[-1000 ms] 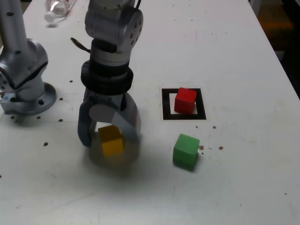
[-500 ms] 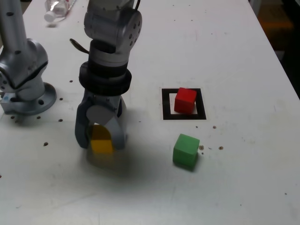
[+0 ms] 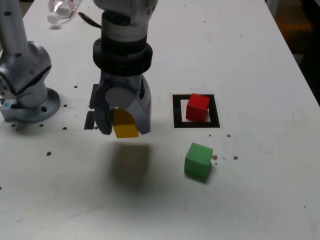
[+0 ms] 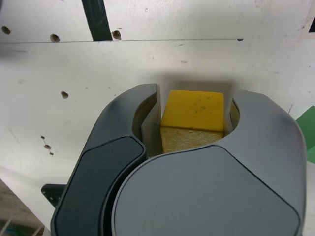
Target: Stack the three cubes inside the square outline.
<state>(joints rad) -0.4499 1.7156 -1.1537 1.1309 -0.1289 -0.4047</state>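
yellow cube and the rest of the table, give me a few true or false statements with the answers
1. The gripper is shut on the yellow cube and holds it clear of the table. True.
2. The red cube sits inside the square outline. True.
3. The green cube is stacked on the red cube. False: it rests on the table by itself, nearer the camera than the outline in the exterior view.
4. The yellow cube is directly above the square outline. False: it hangs to the exterior view's left of the outline.
5. A plastic bottle lies near the far edge of the table. True.
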